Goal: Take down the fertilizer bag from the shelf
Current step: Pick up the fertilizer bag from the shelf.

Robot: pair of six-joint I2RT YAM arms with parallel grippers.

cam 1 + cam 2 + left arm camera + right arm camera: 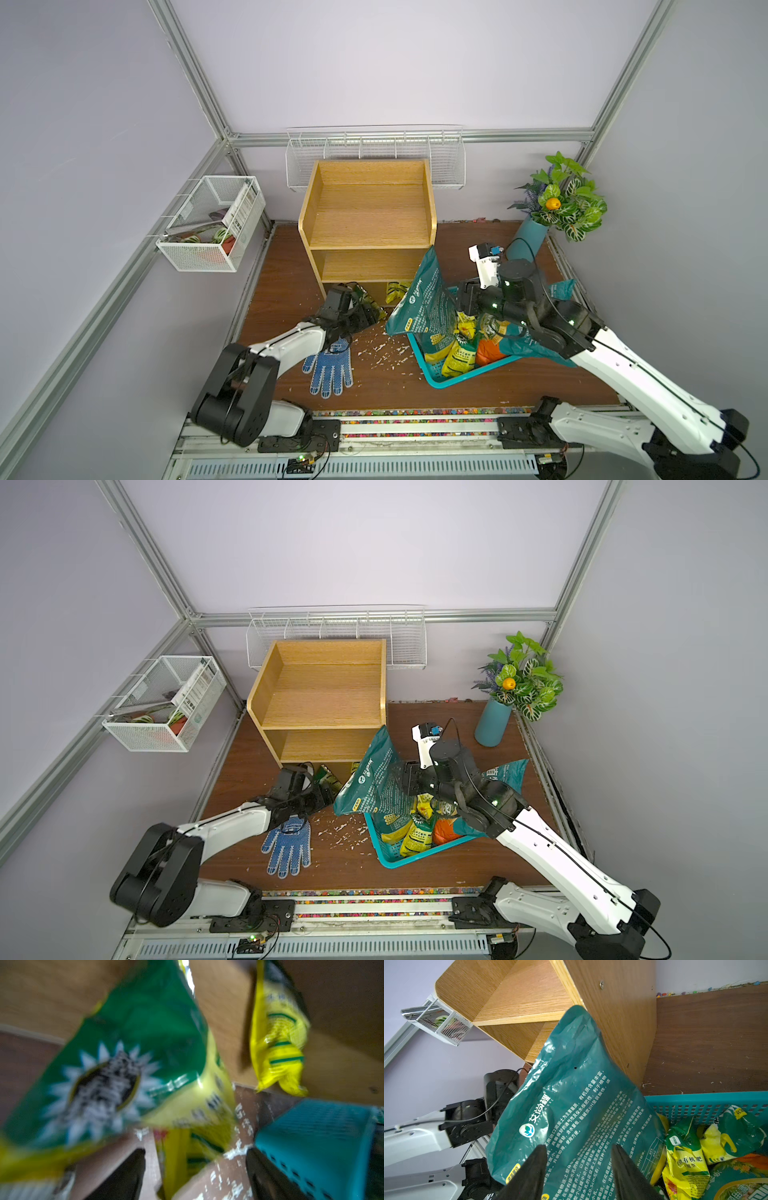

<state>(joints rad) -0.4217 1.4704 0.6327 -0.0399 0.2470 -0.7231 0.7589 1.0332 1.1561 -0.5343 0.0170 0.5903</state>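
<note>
Now left hand (195,1150) gapes wide at the shelf (370,216); right hand (579,1145) at teal bag (571,1084), grip unclear.

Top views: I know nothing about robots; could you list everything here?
Table: one, brown, underneath everything.
Shelf: one, light oak, back centre.
Wire rack: one, white, wall behind shelf.
Mesh basket: one, white, left wall.
Plant: one, green, teal vase, back right corner.
Basket: one, teal, right of shelf's front.
Teal bag: one, big, standing up out of basket, top near shelf's corner.
Other bags: several, yellow, green, orange, teal, in basket.
Yellow bag: one, shelf's bottom tier.
Green bag: one, green-yellow, at shelf's foot.
Glove: one, blue, front left.
Crumbs: many, white, between glove and basket.
Left gripper: black, open, by green bag.
Right gripper: black, at teal bag, grip unclear.
</note>
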